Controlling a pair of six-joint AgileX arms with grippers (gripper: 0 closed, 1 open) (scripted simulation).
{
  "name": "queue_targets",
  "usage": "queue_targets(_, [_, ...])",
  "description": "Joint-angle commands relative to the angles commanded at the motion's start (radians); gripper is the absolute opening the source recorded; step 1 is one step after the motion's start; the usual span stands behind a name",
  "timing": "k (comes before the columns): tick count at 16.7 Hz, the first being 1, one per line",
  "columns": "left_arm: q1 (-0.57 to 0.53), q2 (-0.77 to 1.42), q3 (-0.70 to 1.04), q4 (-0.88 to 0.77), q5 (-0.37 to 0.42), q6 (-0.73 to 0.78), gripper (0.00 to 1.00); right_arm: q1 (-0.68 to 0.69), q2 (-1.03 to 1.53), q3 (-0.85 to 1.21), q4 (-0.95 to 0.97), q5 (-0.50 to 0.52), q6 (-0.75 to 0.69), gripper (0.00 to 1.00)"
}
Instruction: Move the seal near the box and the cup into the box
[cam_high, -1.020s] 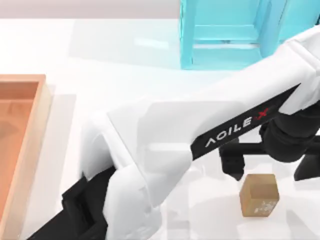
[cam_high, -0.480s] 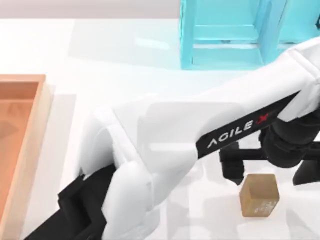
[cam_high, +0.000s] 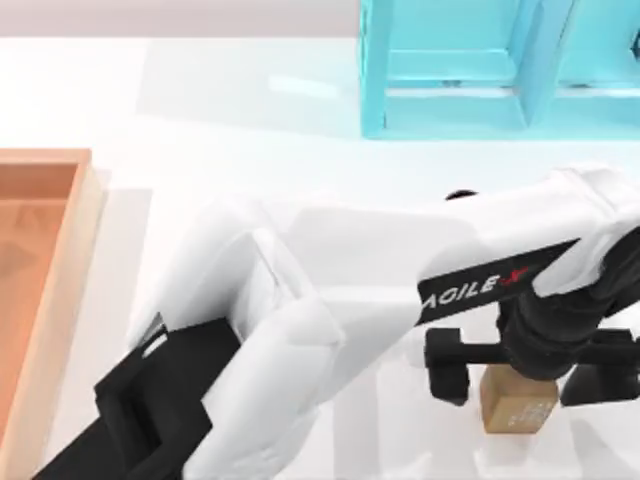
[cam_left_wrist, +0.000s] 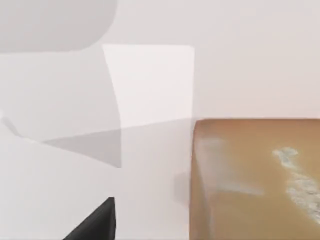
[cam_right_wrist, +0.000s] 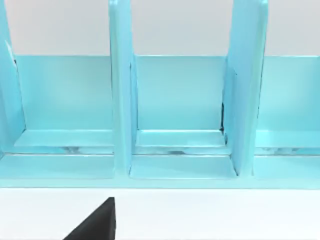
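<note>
While the left gripper (cam_high: 518, 370) hangs over the seal (cam_high: 516, 406) with one open finger on each side, white table (cam_high: 250, 130) lies bare around them. The box (cam_high: 60, 290) sits far left, and the blue shelf (cam_high: 480, 70) stands behind.

seal: we count 1 (cam_high: 517, 403), a tan block at the worktop's right, near edge; whitish mark on one face, also seen close up in the left wrist view (cam_left_wrist: 255, 180)
box: we count 1 (cam_high: 82, 215), an orange-brown tray with a lighter rim, cut off by the left edge
shelf frame: we count 1 (cam_high: 450, 70), cyan, far side right of centre; in the right wrist view (cam_right_wrist: 180, 115) we make out 2 upright dividers
arm: we count 1 (cam_high: 330, 300), white, marked AGILEX
gripper: we count 1 (cam_high: 518, 362), with 2 dark fingers (cam_high: 447, 367), one each side of the seal
worktop: we count 1 (cam_high: 200, 120), white
</note>
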Motion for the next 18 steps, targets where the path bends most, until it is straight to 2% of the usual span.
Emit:
queue_targets(5, [0.0,-0.001,-0.01,0.01,0.0,0.0,1.0,0.0,0.0,0.0,0.0,0.0,0.0,1.0])
queue_targets(18, [0.0,-0.001,-0.01,0.01,0.0,0.0,0.02,0.0,0.0,0.0,0.0,0.0,0.0,1.0])
